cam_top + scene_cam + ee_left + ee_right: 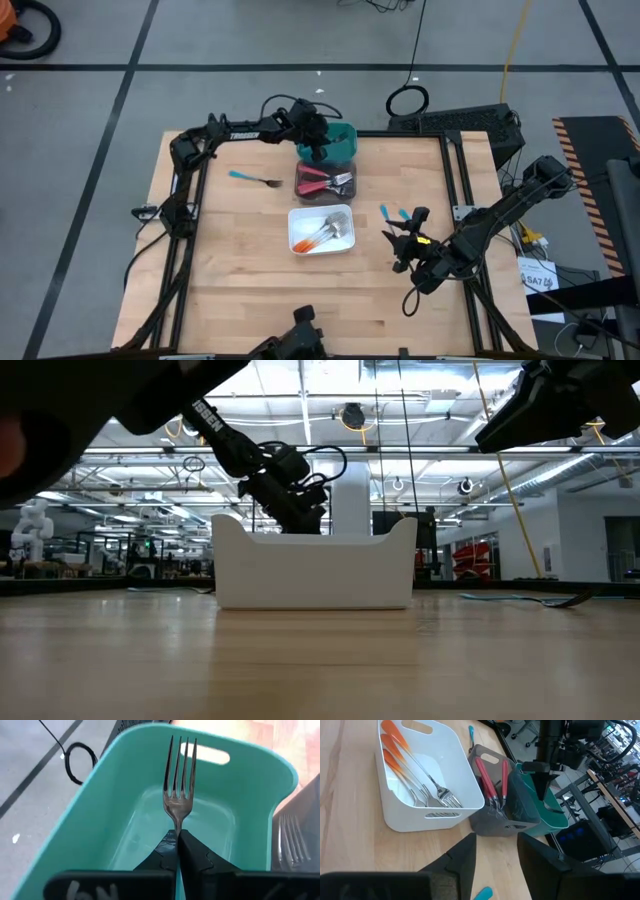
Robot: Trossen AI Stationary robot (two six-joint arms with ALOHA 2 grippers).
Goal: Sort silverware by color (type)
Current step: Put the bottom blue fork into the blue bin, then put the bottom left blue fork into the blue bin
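In the high view, 3 bins were seen in a row: a teal bin (345,135), a dark bin (300,180) with red-handled forks (318,180), and a white bin (295,228) with orange-handled forks (312,238). The left gripper (318,148) was held over the teal bin. 1 blue-handled fork (255,179) was left on the table beside the dark bin, and 2 more (394,213) near the white bin, by the right gripper (405,245).

In the low view, the white bin was seen side-on with the left arm behind it.

In the left wrist view, a fork (178,785) was clamped by its neck between closed fingers (197,855), tines pointing into the teal bin, whose floor looked bare.

In the right wrist view, the right fingers (462,857) were spread with nothing between them.

Red and orange appeared sorted; 1 fork was judged ready for release and 3 blue ones remained.
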